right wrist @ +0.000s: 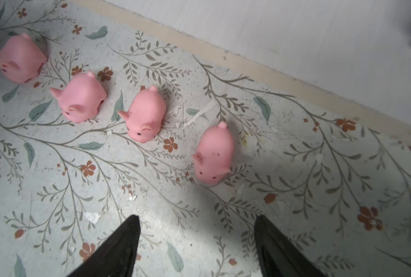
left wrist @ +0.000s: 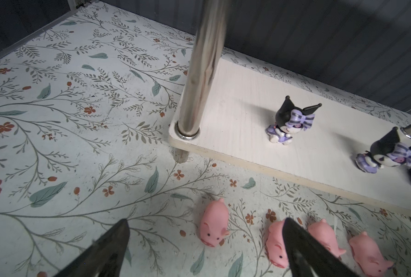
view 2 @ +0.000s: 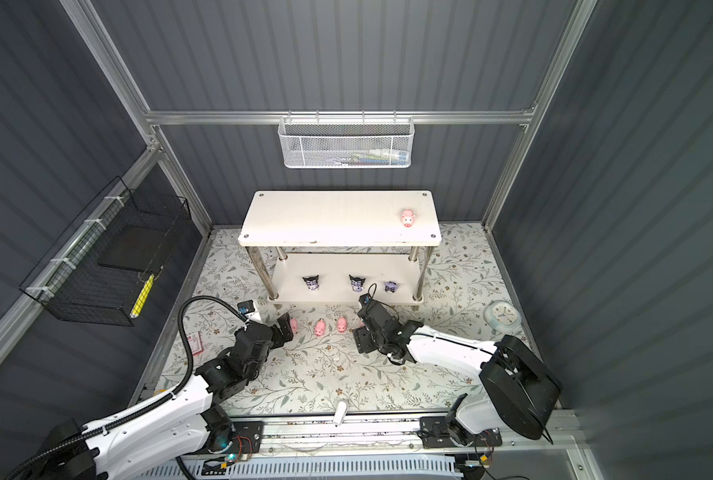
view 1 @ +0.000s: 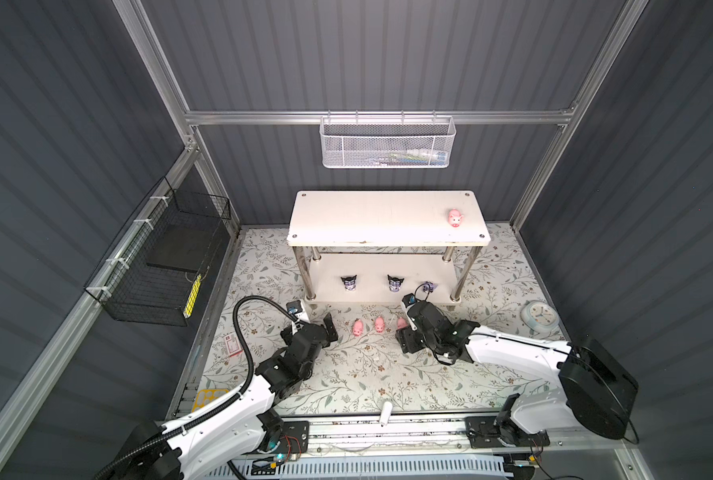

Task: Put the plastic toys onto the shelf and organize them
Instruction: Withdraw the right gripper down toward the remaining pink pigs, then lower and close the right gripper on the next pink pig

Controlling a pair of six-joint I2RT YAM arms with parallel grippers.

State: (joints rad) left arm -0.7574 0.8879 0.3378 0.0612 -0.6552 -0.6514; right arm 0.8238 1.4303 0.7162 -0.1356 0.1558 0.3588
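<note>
Jaws of the right gripper (right wrist: 196, 218) stand released and empty, just short of the rightmost pink pig (right wrist: 213, 156). The left gripper (left wrist: 205, 220) is likewise released. Four pigs line the worktop (right wrist: 295, 191) near the shelf (view 1: 388, 216). They are probably light, soft and rubbery, so pinch gently across the flanks.

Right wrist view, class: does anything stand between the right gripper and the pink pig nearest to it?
Nothing visible does. The right gripper is open and empty, and only bare floral mat lies between it and the nearest pig. The other three pigs lie in a row to one side, clear of that path.
</note>
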